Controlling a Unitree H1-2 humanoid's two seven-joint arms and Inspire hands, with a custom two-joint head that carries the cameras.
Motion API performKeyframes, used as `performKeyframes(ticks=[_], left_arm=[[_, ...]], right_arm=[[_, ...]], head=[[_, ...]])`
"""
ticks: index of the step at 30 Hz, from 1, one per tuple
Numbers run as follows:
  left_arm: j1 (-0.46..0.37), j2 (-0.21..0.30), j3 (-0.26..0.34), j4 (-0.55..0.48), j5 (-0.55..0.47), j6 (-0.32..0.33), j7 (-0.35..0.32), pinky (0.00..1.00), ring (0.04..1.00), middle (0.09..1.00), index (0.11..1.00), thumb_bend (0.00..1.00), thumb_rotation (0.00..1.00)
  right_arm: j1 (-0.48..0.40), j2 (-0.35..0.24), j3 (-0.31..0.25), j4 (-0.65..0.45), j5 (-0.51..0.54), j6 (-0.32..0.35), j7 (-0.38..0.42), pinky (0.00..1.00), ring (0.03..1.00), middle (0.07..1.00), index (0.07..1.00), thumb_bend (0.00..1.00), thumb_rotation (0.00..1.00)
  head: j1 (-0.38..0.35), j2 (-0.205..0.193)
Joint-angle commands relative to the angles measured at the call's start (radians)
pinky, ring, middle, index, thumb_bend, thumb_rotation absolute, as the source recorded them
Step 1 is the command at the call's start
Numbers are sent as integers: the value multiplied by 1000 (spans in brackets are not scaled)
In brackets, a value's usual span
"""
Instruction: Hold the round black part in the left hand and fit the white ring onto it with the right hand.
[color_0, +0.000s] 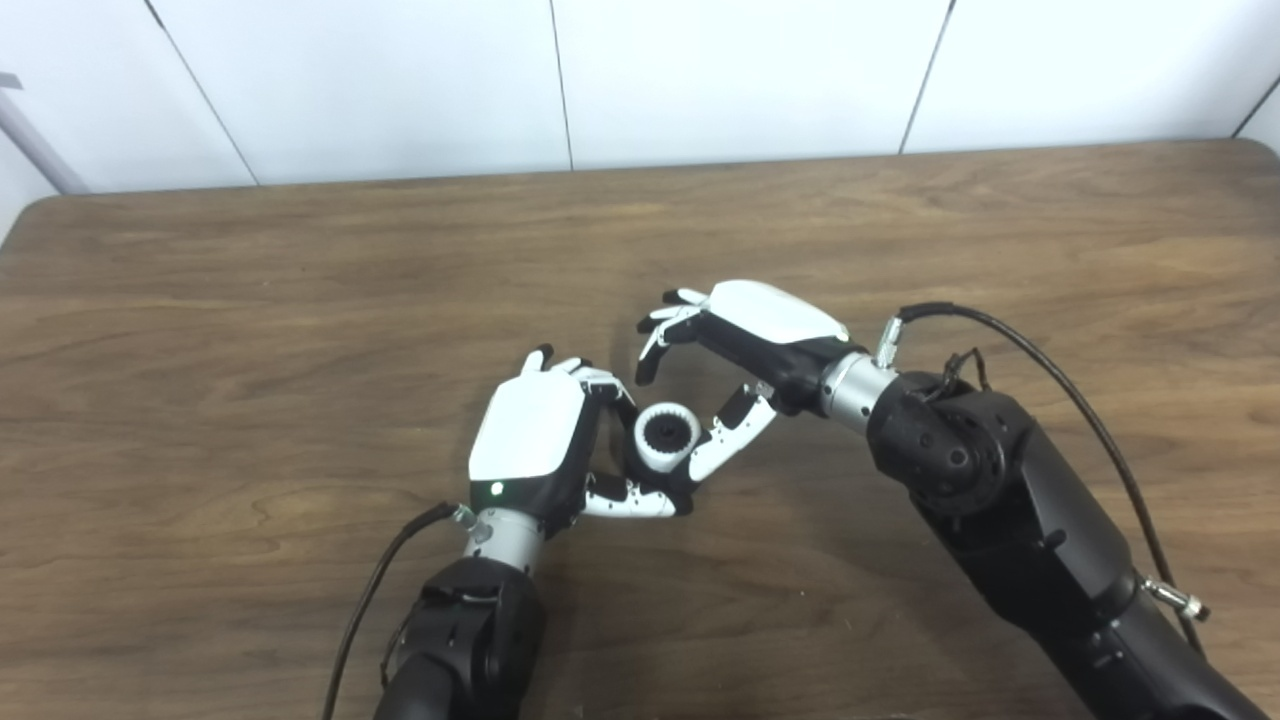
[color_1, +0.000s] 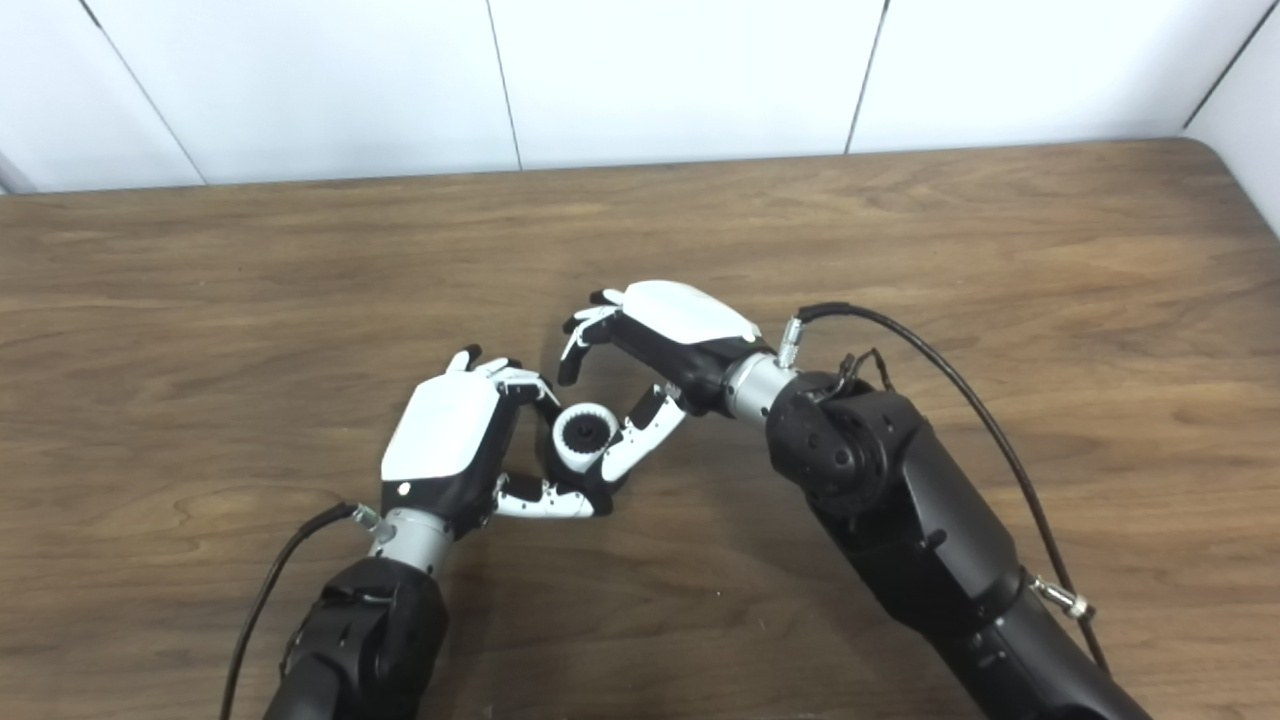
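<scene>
The ring (color_0: 667, 437) appears seated on the black part (color_0: 663, 433), which is held in the left hand (color_0: 530, 440); the right hand (color_0: 740, 345) is spread empty beside it.

A brown wood-grain table (color_0: 300, 300) fills most of the frame. Along the top runs a white panelled wall (color_0: 400, 80) with thin dark seams.

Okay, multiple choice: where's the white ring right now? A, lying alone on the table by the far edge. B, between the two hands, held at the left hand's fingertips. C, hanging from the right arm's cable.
B: the white ring sits around the round black part, held by the left hand, with the right hand open beside it.
</scene>
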Motion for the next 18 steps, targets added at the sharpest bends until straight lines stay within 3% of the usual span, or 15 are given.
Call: performKeyframes(ticks=[1, 18], left_arm=[[-4, -6, -12, 14, -5, 4, -40, 1000, 879, 752, 480, 524, 53], [-2, -3, -3, 18, -15, 4, -38, 1000, 876, 754, 480, 524, 54]], right_arm=[[-41, -1, -15, -27, 1, -20, -9, 939, 987, 887, 654, 992, 285], [-49, -43, -84, -64, -7, 7, 12, 909, 976, 877, 642, 995, 283]], head=[[-1, 4], [-1, 0]])
